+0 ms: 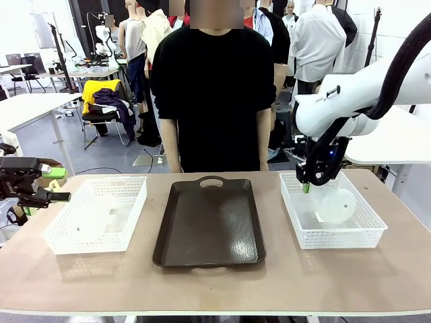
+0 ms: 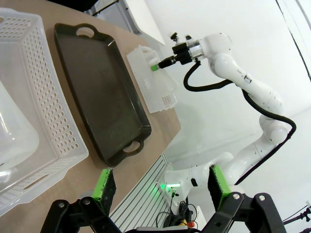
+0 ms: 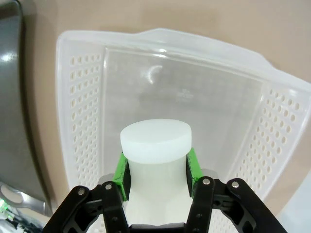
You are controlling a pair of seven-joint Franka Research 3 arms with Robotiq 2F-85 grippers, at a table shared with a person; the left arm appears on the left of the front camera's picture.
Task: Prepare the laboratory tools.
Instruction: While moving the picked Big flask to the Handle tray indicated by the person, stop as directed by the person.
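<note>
Pinching the neck of one flask (image 3: 155,145) between its pads, the right hand (image 1: 306,183) sat over the far-left corner of the right basket (image 1: 363,232). The flask body angled to the near right of the fingers, inside that basket. Meanwhile the left hand (image 1: 55,185) was spread, just off the worktop (image 1: 215,282) left edge, beside the left basket (image 1: 67,235), which held the second flask (image 1: 101,214).

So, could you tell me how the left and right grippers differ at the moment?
The left gripper is open and empty; the right gripper is shut on a flask's neck. The left one hangs beside the left basket; the right one is over the right basket. Both are black and two-fingered.
</note>
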